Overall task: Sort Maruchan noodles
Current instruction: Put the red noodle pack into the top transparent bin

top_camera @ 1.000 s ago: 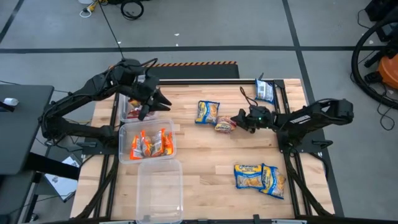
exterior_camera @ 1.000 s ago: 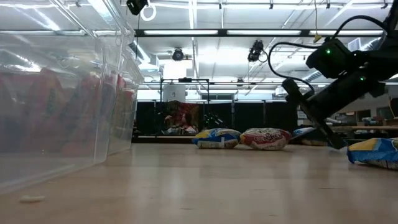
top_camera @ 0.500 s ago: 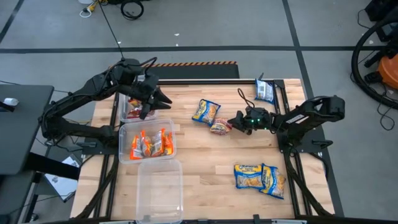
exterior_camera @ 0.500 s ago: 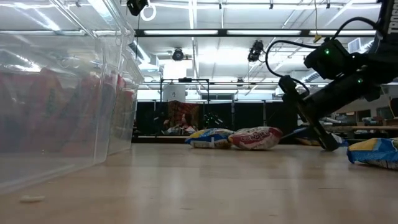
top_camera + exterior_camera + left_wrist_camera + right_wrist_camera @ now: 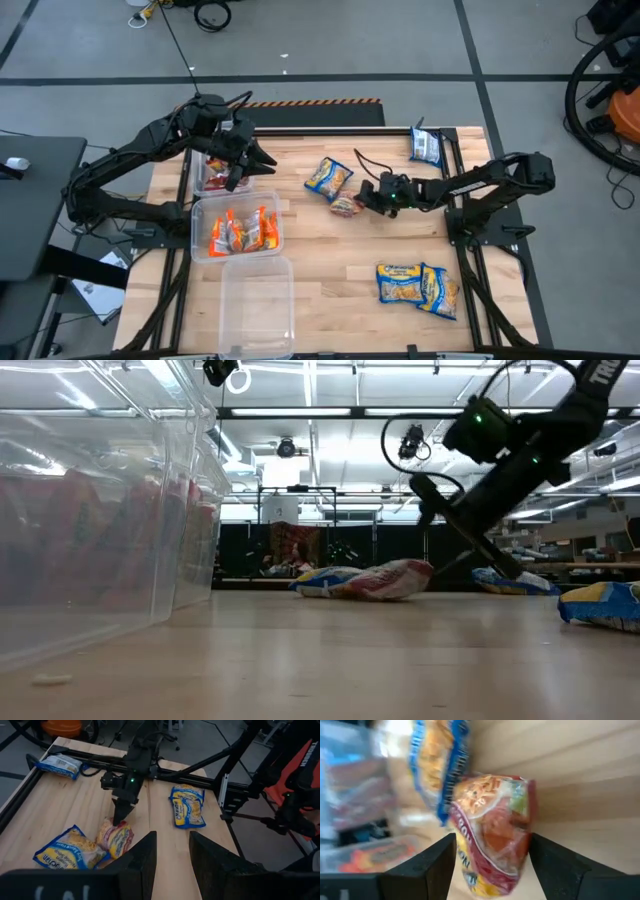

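Observation:
A red packet [image 5: 345,206] lies mid-table, its left end against a blue-and-yellow packet [image 5: 328,177]. My right gripper [image 5: 360,199] is open and comes at the red packet [image 5: 492,832] from the table's right. In the low view the red packet [image 5: 385,579] sits tilted, its right end raised. Two more blue-and-yellow packets [image 5: 418,284] lie flat at the near right, and a blue one [image 5: 426,147] lies at the far right edge. My left gripper [image 5: 250,160] hangs open above the far bin [image 5: 200,178], touching nothing. My right gripper has the red packet's right end [image 5: 520,805] between its open fingers [image 5: 427,870], whose inner sides meet the wrapper's edges. The fingers slant down from the table's right. The packet's left end rests on the table against the blue-and-yellow packet [image 5: 67,851].
Three clear bins stand in a row along the left side: the far one holds red packets, the middle one [image 5: 237,230] holds orange packets, and the near one [image 5: 256,300] holds nothing. Bare wood lies between the bins and the packets. A black cable [image 5: 368,165] trails behind the right gripper.
My right gripper has moved toward the table's left, sliding the red packet with it. The red packet has pushed into the blue-and-yellow packet, which has shifted left and turned slightly. The red packet's right end has tipped up.

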Robot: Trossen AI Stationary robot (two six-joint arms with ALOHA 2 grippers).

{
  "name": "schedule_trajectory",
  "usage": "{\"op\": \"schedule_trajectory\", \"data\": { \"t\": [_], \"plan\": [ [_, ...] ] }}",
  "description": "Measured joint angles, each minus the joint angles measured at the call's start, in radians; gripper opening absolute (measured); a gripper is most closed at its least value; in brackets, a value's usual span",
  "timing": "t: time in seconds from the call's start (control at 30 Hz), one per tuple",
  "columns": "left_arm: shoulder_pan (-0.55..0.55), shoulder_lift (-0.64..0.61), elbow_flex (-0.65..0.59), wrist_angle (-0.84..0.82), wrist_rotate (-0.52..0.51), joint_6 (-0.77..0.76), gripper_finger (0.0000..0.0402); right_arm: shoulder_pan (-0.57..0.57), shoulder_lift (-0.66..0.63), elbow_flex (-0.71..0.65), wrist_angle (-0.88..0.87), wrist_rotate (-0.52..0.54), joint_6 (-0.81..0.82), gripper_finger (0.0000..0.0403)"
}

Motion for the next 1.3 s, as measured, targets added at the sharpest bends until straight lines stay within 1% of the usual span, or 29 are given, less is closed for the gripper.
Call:
{"op": "schedule_trajectory", "data": {
  "t": [0.07,0.2,0.3,0.4,0.53,0.63,0.7,0.77,0.83,0.9,0.93,1.03,1.1,1.17,1.3],
  "plan": [
    [0.0,0.0,0.0,0.0,0.0,0.0,0.0121,0.018,0.0,0.028,0.003,0.035,0.046,0.0252],
    [0.0,0.0,0.0,-0.001,0.0,0.001,0.0121,0.062,0.0,0.039,-0.013,0.082,0.161,0.0252],
    [0.0,0.0,0.0,-0.001,0.0,0.002,0.0121,0.086,0.001,0.039,-0.085,0.083,0.181,0.0252],
    [0.0,0.0,0.0,-0.001,0.0,0.019,0.0121,0.112,0.001,0.039,-0.099,0.102,0.21,0.0252],
    [0.0,0.0,0.0,-0.001,0.0,0.027,0.0121,0.16,0.001,0.043,-0.101,0.158,0.336,0.0252],
    [0.0,0.0,0.0,-0.001,0.0,0.039,0.0121,0.199,0.001,0.075,-0.154,0.217,0.427,0.0252],
    [0.001,0.0,0.0,-0.001,0.0,0.053,0.0121,0.212,0.017,0.103,-0.203,0.238,0.446,0.0252],
    [0.006,0.0,0.0,0.001,0.0,0.062,0.0121,0.216,0.062,0.124,-0.215,0.236,0.459,0.0252],
    [0.014,0.0,0.0,0.001,0.0,0.077,0.0121,0.21,0.131,0.138,-0.167,0.235,0.466,0.0252],
    [0.019,0.0,0.0,0.001,0.0,0.08,0.0121,0.197,0.202,0.141,-0.053,0.24,0.466,0.0253],
    [0.021,0.0,0.0,0.001,0.0,0.08,0.0121,0.192,0.237,0.142,0.014,0.256,0.466,0.0254],
    [0.026,0.0,0.0,-0.006,0.0,0.08,0.0121,0.179,0.313,0.143,0.183,0.356,0.465,0.0257],
    [0.026,0.0,0.0,-0.008,0.0,0.08,0.0121,0.164,0.343,0.146,0.254,0.378,0.465,0.0258],
    [0.026,0.0,0.0,-0.008,0.001,0.085,0.0121,0.152,0.361,0.146,0.285,0.38,0.448,0.0256],
    [0.026,0.0,0.0,-0.011,0.001,0.087,0.0121,0.118,0.369,0.147,0.342,0.405,0.369,0.0244]
  ]
}}
